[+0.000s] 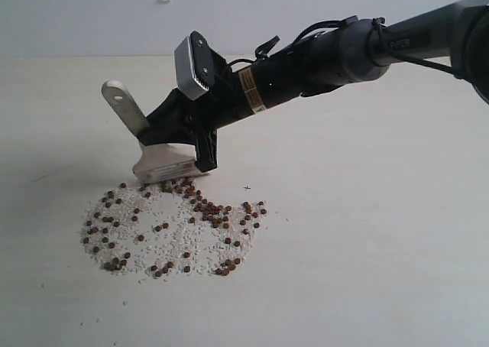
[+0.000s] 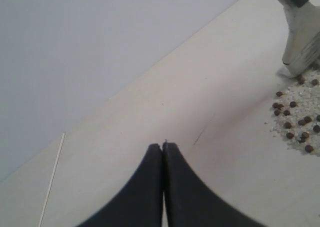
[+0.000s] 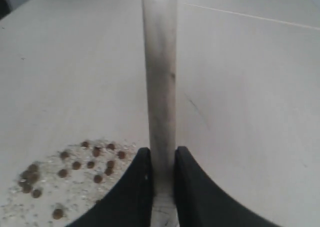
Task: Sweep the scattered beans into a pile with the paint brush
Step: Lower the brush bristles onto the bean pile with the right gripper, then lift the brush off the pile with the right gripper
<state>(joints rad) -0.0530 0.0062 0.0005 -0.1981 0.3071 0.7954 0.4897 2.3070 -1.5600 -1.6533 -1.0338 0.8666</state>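
The paint brush (image 1: 162,163) stands tilted on the table, its bristles touching down at the far edge of the beans (image 1: 206,209). Its pale handle (image 1: 117,96) slopes up and away to the left. My right gripper (image 1: 170,131) is shut on the handle just above the ferrule. In the right wrist view the handle (image 3: 160,77) runs straight out between the two black fingers of the right gripper (image 3: 163,154), with beans (image 3: 85,164) beside them. The beans lie in a loose patch mixed with white crumbs. My left gripper (image 2: 163,146) is shut and empty, off to the side of the brush (image 2: 302,42) and the beans (image 2: 295,119).
The pale table (image 1: 367,232) stretches around the patch, with a grey wall (image 1: 229,11) behind it. A thin dark scratch (image 2: 200,134) marks the surface near my left gripper. The right arm (image 1: 344,53) reaches in from the upper right.
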